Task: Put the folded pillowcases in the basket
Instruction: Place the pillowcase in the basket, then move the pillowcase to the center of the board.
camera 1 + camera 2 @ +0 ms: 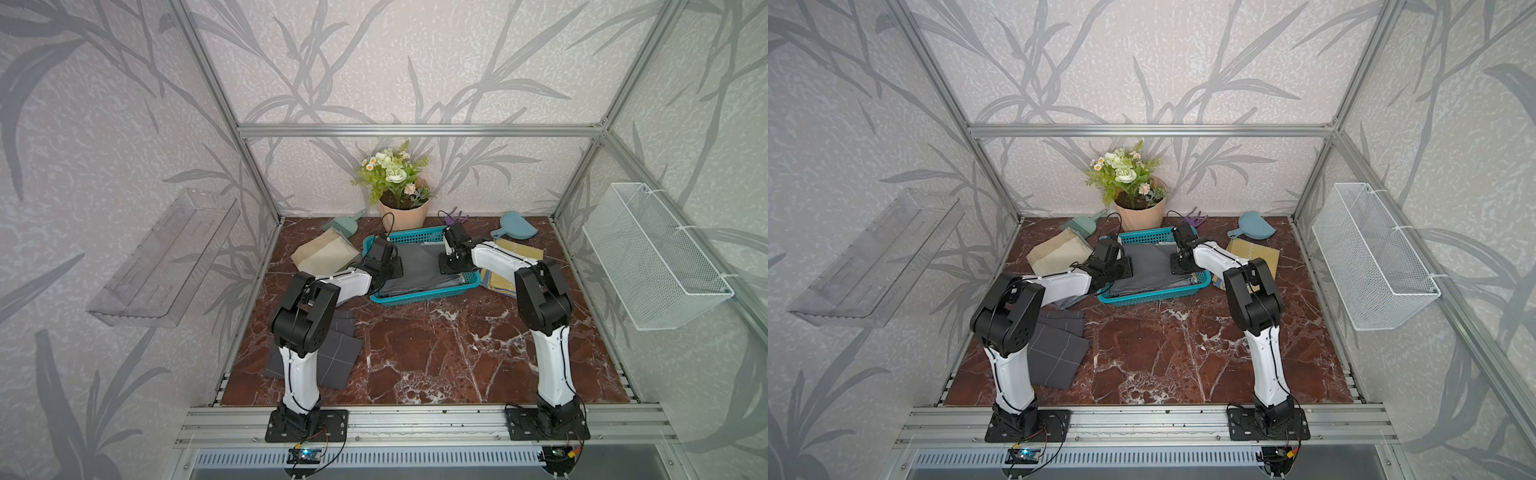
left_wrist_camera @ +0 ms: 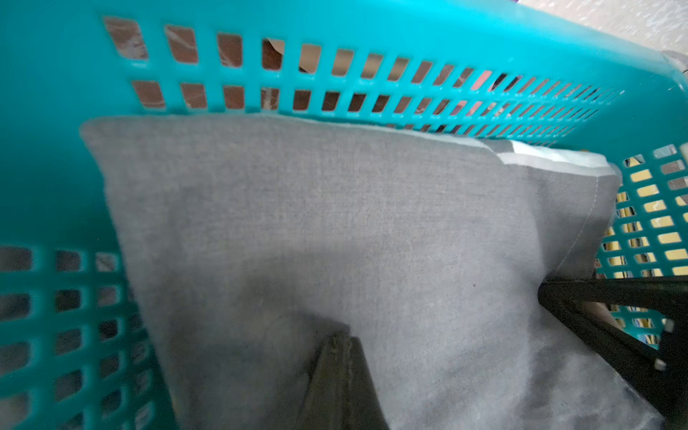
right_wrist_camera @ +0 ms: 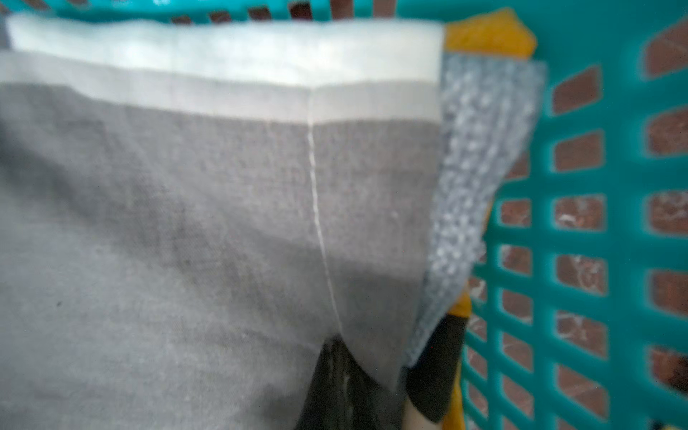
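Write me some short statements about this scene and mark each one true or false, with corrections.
1. The grey pillowcase lies inside the teal basket. True.
2. The flower pot stands in front of the teal basket. False: the flower pot stands behind it, by the back wall.
3. The white wire basket hangs on the robot's left side. False: it hangs on the right; the clear shelf tray is on the left.
4. A beige cloth lies left of the teal basket. True.
5. The left tool and the right tool are both at the grey pillowcase. True.
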Tool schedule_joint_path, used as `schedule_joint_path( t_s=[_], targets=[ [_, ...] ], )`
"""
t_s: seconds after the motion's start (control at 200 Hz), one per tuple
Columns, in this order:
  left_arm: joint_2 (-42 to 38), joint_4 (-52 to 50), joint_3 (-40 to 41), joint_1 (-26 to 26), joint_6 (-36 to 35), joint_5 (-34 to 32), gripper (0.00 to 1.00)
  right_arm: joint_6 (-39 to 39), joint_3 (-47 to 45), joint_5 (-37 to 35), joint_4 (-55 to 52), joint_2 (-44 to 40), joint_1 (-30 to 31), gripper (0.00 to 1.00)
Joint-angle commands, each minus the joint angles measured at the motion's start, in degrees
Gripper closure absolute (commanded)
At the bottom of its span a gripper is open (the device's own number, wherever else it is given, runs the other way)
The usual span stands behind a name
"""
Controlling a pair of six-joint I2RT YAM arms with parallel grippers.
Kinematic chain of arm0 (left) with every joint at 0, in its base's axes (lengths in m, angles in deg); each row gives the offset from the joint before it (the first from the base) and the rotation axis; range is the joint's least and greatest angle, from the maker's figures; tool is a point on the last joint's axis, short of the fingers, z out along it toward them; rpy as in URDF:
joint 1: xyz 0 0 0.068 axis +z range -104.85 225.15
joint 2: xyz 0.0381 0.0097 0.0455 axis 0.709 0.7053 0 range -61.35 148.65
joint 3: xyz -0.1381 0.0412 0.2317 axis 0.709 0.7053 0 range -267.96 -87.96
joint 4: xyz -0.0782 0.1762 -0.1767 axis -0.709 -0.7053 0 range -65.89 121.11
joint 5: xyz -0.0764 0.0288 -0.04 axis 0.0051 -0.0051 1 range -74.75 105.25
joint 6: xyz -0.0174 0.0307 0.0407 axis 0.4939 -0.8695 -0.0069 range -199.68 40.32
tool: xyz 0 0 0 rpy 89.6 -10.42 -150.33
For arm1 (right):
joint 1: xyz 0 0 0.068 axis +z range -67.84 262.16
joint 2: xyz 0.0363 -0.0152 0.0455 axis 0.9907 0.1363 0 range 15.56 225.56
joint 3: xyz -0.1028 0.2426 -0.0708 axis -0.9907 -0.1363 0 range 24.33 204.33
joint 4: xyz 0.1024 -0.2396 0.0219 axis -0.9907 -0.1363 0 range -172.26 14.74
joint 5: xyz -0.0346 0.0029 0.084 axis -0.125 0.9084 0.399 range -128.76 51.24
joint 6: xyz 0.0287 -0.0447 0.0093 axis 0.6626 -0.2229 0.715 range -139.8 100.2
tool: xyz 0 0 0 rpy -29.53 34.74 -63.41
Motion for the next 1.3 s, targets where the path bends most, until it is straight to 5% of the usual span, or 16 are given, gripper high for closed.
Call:
schedule_joint_path(
  t_s=[0.0,0.27,0.415,0.58,0.685,0.8,1.015,1.295],
  targets=[
    [2.7,-0.5,-0.3,0.7,-1.0,0.3,1.00,1.1,-3.7,-3.2,-4.4,-1.4,-2.3,1.00],
    [6.1,-1.2,-4.4,0.8,-2.2,0.5,1.00,2.5,-8.7,-3.0,-2.6,-5.4,-2.7,1.00],
    [5.5,-1.7,-5.5,0.8,-3.1,0.6,0.99,2.3,-9.7,-2.6,-1.1,-9.7,-2.7,0.65],
    [1.5,-2.0,-6.3,0.8,-3.7,0.6,0.63,1.8,-10.4,-3.2,0.3,-17.5,-2.7,0.24],
    [-1.2,-4.0,-7.4,0.8,-4.4,0.7,0.45,1.8,-11.8,-4.3,1.0,-22.7,-2.7,0.21],
    [-5.0,-5.2,-7.2,0.7,-4.5,0.9,0.32,1.9,-16.2,-7.3,2.5,-29.5,-2.8,0.05],
    [-12.2,-6.3,-3.9,0.5,-4.2,2.0,0.17,4.2,-24.8,-12.2,-0.4,-35.3,-7.0,0.00],
    [-21.2,-5.9,4.6,0.0,-1.9,3.5,0.14,4.9,-31.1,-11.2,-0.1,-32.1,-13.9,0.00]
  ],
)
